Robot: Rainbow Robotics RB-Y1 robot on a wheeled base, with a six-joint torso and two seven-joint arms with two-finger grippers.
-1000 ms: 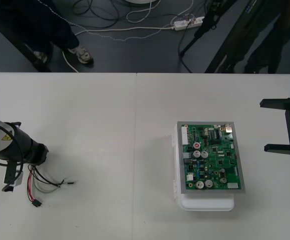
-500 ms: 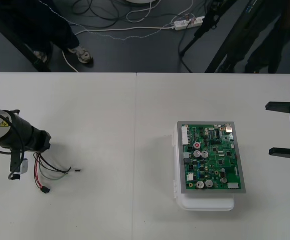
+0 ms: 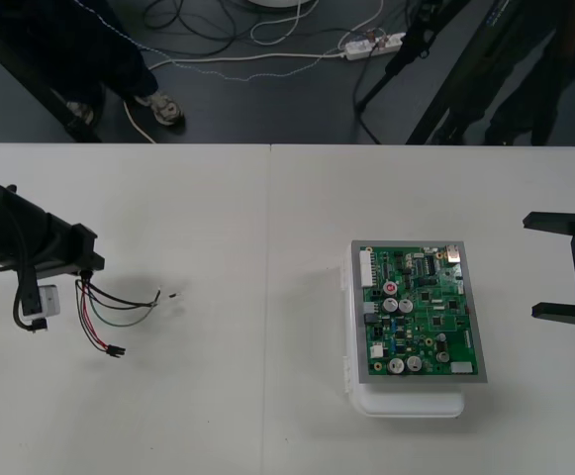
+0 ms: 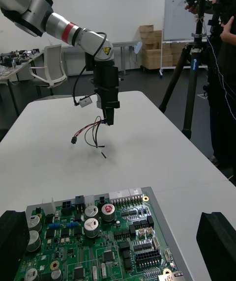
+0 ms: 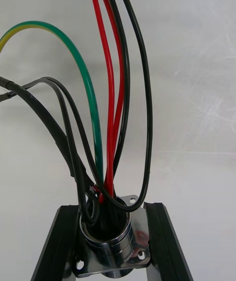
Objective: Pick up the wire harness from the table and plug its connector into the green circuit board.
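Wire harness hung from the left gripper, well to the left of the green circuit board and out over the worktop. Left gripper was closed tight on the round metal socket, with the flange pinched between its two black fingers. Red, black and green wires fanned out of the socket, away from that gripper. Small black plug dangled at the free end of the wires, well apart from the board and not plugged into it. Right gripper sat near the board on its right side, fingers spread wide, holding nothing. In the right wrist view the board lay between those fingers. Board rested on a white base, which stuck out past the board's near edge.
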